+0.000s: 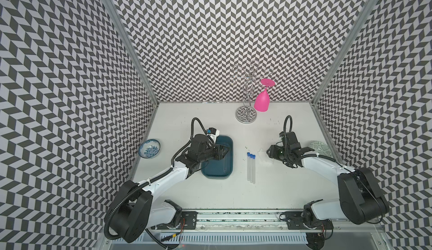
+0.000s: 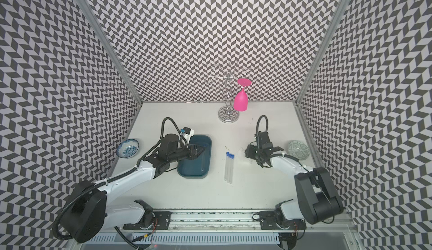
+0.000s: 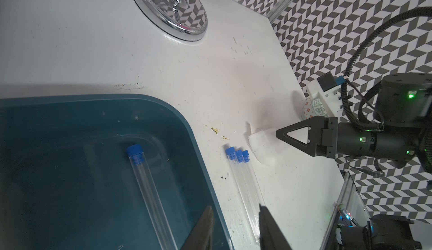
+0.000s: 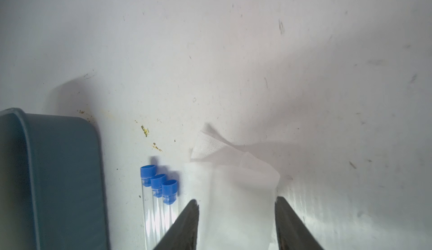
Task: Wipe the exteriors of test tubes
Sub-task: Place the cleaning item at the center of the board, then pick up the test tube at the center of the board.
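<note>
3 test tubes (image 1: pixel 250 167) lie side by side on the table (image 1: pixel 280 190) between teal tray (image 1: pixel 215 169) and white tissue (image 4: pixel 233 167); a 4th tube (image 3: pixel 149 190) lies in the tray. Left gripper (image 3: pixel 235 208): jaws parted, empty, above the tray rim. Right gripper (image 4: pixel 237 199): jaws wide astride the tissue, holding nothing.

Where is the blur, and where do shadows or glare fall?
Right wrist view: the tissue is washed out and soft, and a shadow crosses the table. Left wrist view: tubes sharp, rack base glints. Both top views: even light, sharp.
</note>
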Motion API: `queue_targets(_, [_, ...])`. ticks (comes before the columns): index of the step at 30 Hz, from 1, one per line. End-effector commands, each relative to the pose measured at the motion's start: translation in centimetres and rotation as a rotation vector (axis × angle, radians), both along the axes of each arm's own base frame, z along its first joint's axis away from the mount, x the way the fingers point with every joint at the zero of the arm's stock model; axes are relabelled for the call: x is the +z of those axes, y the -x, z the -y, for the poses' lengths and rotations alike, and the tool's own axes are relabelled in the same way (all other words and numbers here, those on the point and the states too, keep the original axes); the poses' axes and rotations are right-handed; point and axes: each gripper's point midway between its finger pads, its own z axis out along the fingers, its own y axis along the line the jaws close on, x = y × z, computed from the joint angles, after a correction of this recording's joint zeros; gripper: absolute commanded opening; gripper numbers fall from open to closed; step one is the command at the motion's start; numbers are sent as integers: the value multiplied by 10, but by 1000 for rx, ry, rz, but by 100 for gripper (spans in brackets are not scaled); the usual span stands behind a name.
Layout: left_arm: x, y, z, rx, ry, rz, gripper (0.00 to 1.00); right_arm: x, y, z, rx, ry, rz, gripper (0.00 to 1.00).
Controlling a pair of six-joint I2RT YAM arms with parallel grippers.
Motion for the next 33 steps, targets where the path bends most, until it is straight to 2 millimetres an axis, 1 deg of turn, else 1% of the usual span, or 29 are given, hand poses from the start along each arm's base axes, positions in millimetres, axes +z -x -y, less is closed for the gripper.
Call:
queue_targets(1, [18,0,-6,53,56,73,35,42,-8,2,9,46,93,52])
queue_targets(2, [20,2,-8,61,69,86,35,50,-8,-6,28,35,105,50])
queue_targets(4, [22,6,-12,74,93,100,35,60,-7,-25,73,22,115,48])
queue_targets(6, [20,8,-14,80,101,101,35,59,-5,-46,123,3,104,47])
queue_targets(8, [15,11,-15,81,98,93,36,48,-1,-66,165,-4,73,44])
queue_targets(10, [11,12,-15,79,97,84,36,31,4,-80,196,4,27,43])
queue_targets(14, [5,16,-19,94,105,71,36,1,13,-100,241,14,-41,40])
queue_targets(17, [4,24,-22,101,138,71,36,-17,21,-102,240,41,-85,37])
queue_targets(20, [-2,29,-25,105,149,72,36,-28,29,-102,235,51,-109,35])
queue_targets(24, [-16,32,-25,100,133,52,36,-34,33,-102,237,68,-132,32])
queue_targets(26, [-20,32,-23,86,133,40,37,-37,35,-100,236,91,-143,30])
queue_targets(33, [-19,33,-13,50,156,36,37,-43,41,-94,222,114,-167,26])
